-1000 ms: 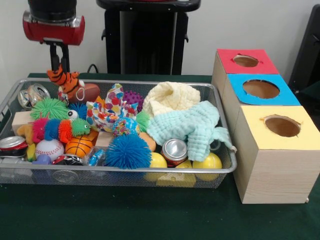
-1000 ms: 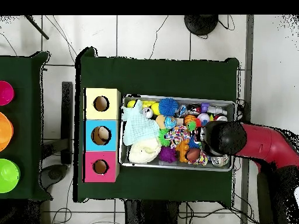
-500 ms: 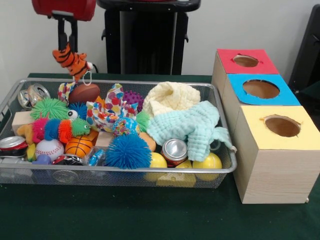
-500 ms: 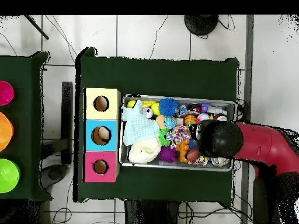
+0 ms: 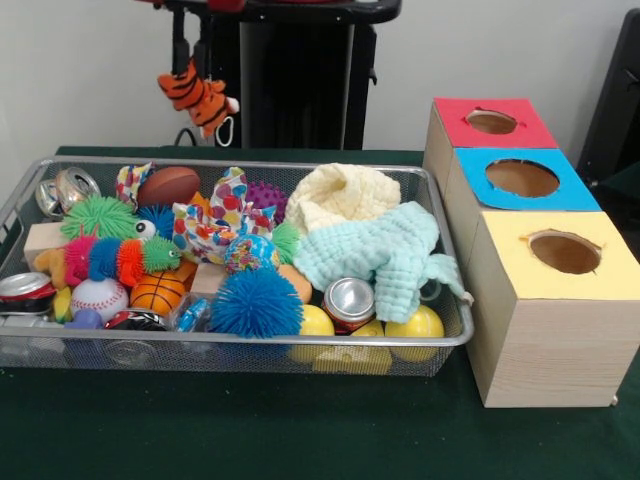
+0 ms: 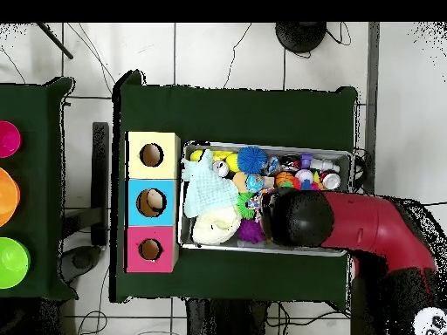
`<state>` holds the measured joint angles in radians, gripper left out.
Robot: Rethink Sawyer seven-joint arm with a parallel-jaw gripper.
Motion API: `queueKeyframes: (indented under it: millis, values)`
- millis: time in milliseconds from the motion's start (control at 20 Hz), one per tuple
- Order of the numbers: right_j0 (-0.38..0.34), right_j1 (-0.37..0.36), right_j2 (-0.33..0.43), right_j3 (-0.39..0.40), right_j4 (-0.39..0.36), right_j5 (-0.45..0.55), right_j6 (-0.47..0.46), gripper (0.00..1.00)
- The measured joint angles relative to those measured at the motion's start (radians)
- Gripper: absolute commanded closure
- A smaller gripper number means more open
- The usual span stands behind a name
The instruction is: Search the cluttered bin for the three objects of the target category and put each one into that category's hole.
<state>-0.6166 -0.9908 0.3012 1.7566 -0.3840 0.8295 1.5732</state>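
Above the wire bin (image 5: 240, 345), the pincer (image 5: 190, 62) is pinching a tiger toy (image 5: 197, 93) by its top; soft and light, it is dangling limply.

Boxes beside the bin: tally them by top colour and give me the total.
red-topped box: 1
blue-topped box: 1
yellow-topped box: 1
Total: 3
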Motion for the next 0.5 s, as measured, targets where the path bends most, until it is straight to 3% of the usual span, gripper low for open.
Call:
queueKeyframes:
  millis: [500]
  values:
    - [0.069, -0.070, -0.016, 0.132, 0.032, -0.001, 0.000, 1.00]
